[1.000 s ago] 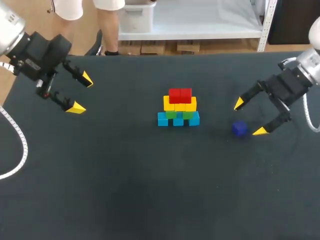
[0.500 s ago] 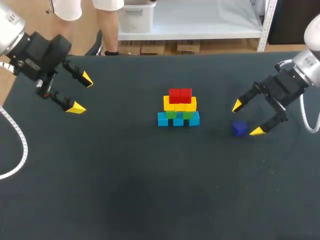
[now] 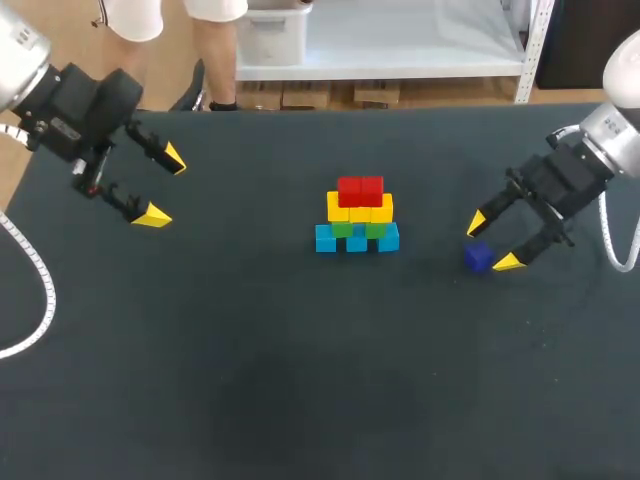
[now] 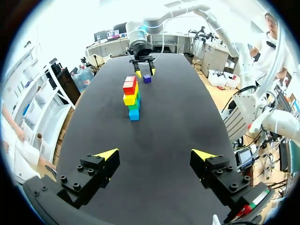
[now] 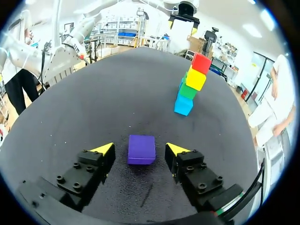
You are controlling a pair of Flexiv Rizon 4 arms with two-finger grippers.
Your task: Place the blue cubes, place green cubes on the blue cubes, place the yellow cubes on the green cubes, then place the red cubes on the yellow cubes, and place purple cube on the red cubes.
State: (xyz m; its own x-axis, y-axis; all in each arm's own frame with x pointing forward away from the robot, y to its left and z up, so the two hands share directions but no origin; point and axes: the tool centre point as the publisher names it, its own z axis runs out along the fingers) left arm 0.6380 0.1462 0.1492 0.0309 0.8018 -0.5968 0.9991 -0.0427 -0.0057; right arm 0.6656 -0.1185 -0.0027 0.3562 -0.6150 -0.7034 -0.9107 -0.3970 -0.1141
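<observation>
A stepped stack stands mid-table: blue cubes [image 3: 357, 239] at the base, green cubes [image 3: 357, 228] on them, then yellow cubes [image 3: 360, 208] and red cubes [image 3: 360, 189]. A purple cube [image 3: 478, 258] lies alone on the table to the stack's right. My right gripper [image 3: 492, 242] is down at it. In the right wrist view the purple cube [image 5: 141, 149] sits between the fingers of the right gripper [image 5: 139, 149], with a small gap on each side. My left gripper [image 3: 163, 186] hangs open and empty at the far left, well away from the stack [image 4: 131, 96].
The dark table [image 3: 300, 380] has wide bare areas in front of the stack and on both sides of it. Its far edge [image 3: 380, 108] runs behind the stack.
My right gripper has shifted slightly toward the purple cube and its fingers have drawn closer together around it. The left arm, the stack and the purple cube have not moved.
</observation>
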